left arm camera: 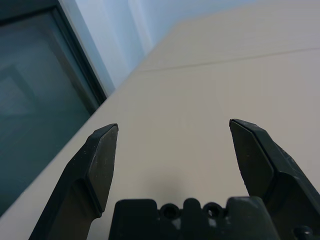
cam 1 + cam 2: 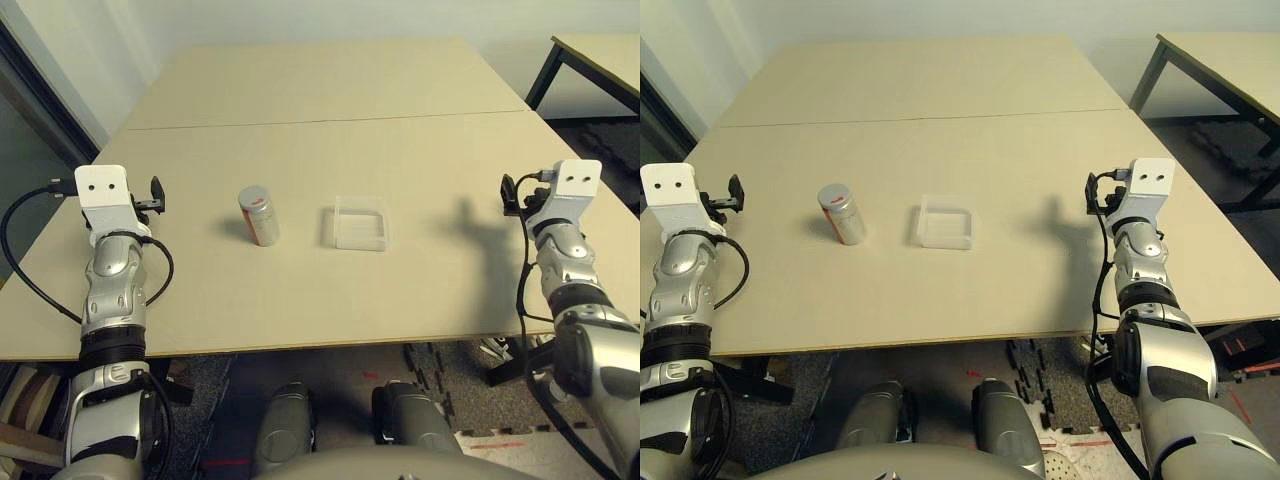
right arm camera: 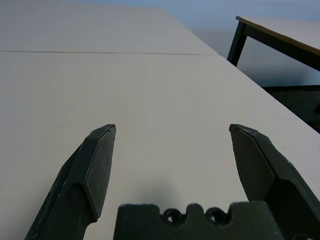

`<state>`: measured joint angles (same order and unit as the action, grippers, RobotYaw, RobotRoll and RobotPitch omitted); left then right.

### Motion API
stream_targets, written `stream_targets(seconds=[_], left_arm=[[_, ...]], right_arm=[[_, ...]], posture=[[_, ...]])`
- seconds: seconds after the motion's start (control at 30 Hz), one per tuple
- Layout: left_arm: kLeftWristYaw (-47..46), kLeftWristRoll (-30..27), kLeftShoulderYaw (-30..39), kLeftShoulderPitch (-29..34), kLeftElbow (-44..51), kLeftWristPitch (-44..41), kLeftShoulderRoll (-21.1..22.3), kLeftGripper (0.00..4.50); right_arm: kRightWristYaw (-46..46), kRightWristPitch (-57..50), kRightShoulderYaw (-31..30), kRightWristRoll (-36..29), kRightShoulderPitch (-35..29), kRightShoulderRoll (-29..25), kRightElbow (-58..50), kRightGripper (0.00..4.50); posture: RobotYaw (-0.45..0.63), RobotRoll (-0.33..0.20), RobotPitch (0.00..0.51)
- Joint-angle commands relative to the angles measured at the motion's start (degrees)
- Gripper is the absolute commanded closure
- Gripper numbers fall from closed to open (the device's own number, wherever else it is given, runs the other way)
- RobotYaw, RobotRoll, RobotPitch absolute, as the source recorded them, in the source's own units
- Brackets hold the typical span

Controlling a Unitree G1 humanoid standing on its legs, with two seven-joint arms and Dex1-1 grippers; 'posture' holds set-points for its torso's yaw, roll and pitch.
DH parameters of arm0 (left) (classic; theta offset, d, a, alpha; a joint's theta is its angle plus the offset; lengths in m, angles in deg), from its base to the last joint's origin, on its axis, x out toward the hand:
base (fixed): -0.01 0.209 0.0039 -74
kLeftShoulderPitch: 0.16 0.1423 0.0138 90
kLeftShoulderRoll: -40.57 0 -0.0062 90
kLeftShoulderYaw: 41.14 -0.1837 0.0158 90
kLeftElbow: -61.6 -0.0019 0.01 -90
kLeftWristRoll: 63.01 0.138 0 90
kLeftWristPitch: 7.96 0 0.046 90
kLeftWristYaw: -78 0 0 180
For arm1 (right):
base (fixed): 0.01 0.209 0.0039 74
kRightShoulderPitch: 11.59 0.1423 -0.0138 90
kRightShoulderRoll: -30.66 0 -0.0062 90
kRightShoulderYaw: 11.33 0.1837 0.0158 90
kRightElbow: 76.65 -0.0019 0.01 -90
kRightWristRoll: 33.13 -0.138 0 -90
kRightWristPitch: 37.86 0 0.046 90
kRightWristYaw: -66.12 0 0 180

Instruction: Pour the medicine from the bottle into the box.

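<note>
Near the middle of the pale desk, seen from the head camera, the bottle stands upright with its grey cap on and a red mark on its white label. Just beside it, toward the robot's right, lies the box, a shallow clear tray, apart from the bottle and not touching it. The medicine cannot be made out. The left tool hangs over the desk's left edge, well apart from the bottle, and the right tool hangs over the desk's right side, well apart from the box, throwing a shadow on the surface toward the tray. A seam runs across the desk behind both things, and a second desk stands off to the far right. In the left wrist view, the left tool's two black fingers stand wide apart with nothing between them, bare desk ahead and a dark window at the side. In the right wrist view, the right tool's fingers are likewise spread wide and hold nothing, with the second desk beyond.
</note>
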<state>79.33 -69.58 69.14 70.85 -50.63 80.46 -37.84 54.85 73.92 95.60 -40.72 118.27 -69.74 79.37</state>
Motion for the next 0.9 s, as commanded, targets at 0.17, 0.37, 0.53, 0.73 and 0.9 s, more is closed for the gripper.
stream_targets(seconds=[0.17,0.37,0.53,0.73,0.9], left_arm=[[2.0,-1.5,0.9,-1.4,-0.5,0.5,0.6,0.03],[7.3,-3.0,1.6,-1.9,-1.6,0.6,3.3,0.03],[16.1,-7.3,2.7,0.3,0.4,-0.8,6.0,0.03],[26.4,-14.0,4.2,7.2,8.1,-6.4,9.0,0.03],[31.1,-18.2,5.4,13.7,16.5,-11.9,10.4,0.03]], right_arm=[[-1.3,0.3,0.7,-0.9,0.3,-1.4,-1.4,0.0],[-10.0,-0.8,0.2,-3.0,0.3,-2.1,-5.4,0.0],[-23.8,-6.1,-1.9,-5.2,-1.2,-4.3,-13.6,0.0],[-37.3,-18.4,-4.7,-9.0,-4.0,-7.0,-28.1,0.0],[-49.2,-28.2,-8.8,-11.6,-5.2,-10.0,-37.5,0.0]], posture=[[0.02,0.0,0.043],[0.02,0.0,0.032],[0.01,0.0,0.036],[0.0,0.0,0.057],[0.04,0.0,0.064]])
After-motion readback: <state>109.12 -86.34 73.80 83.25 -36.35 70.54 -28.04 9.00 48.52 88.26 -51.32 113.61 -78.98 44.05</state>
